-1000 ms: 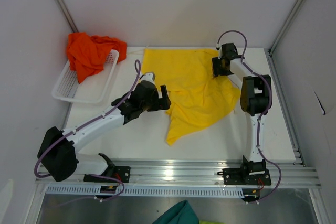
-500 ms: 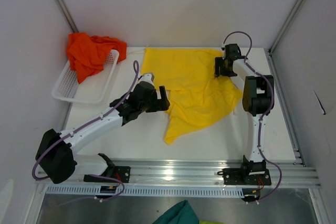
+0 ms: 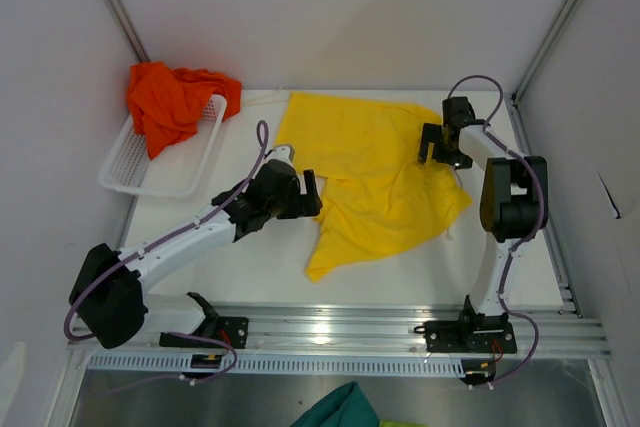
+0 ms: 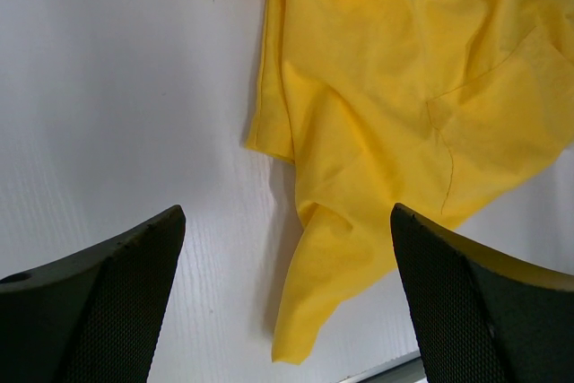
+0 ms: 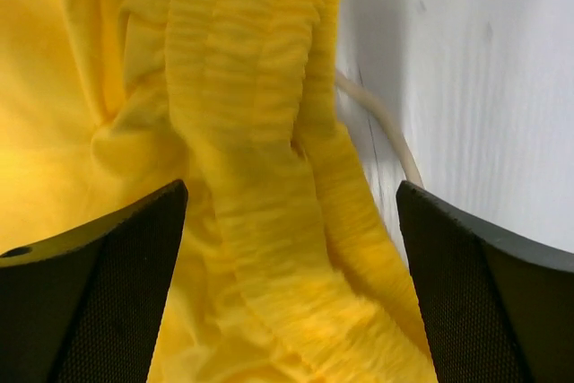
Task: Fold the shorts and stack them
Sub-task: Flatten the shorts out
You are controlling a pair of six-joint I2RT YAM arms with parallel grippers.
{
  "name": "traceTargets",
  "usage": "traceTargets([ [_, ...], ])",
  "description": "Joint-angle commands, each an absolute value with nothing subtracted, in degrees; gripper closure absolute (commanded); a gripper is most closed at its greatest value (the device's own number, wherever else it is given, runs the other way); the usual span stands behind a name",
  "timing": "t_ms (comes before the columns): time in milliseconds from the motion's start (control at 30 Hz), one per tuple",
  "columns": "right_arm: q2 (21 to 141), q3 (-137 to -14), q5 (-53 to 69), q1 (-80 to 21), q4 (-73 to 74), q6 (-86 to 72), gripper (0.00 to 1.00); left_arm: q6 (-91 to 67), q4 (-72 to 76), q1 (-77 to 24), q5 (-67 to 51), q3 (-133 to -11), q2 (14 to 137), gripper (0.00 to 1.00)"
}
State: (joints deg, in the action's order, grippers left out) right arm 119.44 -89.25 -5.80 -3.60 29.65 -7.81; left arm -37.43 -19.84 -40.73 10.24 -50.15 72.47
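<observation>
So in the top view, the white basket [image 3: 150, 169] sat in the upper left corner of the counter [image 3: 250, 257], and the orange-red shorts [image 3: 168, 102] were bunched up in its far end, spilling over the rim. A bit right of that, the left arm stretched from the lower left toward the middle. The left fingers [image 3: 314, 190] were spread wide with nothing in them, just beside the left edge of the yellow shorts [image 3: 375, 172]. In the left wrist view those fingers hung over bare counter, with a pointed flap of yellow cloth below and between them, not touching it as far as I could tell. Down at the bottom edge, in front of the rail, a bit of teal-green cloth [image 3: 340, 409] peeked in. The yellow shorts lay loosely spread and wrinkled from the middle to the upper right of the counter, with one corner trailing toward the lower middle. On the right, the right fingers [image 5: 99, 284] were also released and wide apart, right over the gathered waistband [image 5: 242, 132], which ran between them unpinched. A white drawstring [image 5: 386, 127] curled on the counter just beside that waistband, on its right.
</observation>
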Motion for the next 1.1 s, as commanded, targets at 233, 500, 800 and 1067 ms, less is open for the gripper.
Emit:
traceTargets([
  [233, 99.76, -78.31, -6.95, -5.8, 27.06, -13.1, 0.0, -38.23, -13.2, -41.13, 6.16, -46.68, 79.36, 0.05],
  [500, 95.37, -70.25, -1.86, -7.74, 27.68, -18.07, 0.01, -38.14, -9.93, -40.34, 5.8, -45.0, 82.53, 0.07],
  [800, 90.53, -56.53, 5.97, -1.15, 18.91, -30.14, 0.19, -39.2, 3.41, -38.94, 4.57, -36.92, 78.93, 0.15],
  [1067, 97.63, -55.36, 4.83, 2.11, 16.61, -28.58, 0.46, -38.85, 6.77, -38.32, 4.31, -36.29, 81.73, 0.18],
])
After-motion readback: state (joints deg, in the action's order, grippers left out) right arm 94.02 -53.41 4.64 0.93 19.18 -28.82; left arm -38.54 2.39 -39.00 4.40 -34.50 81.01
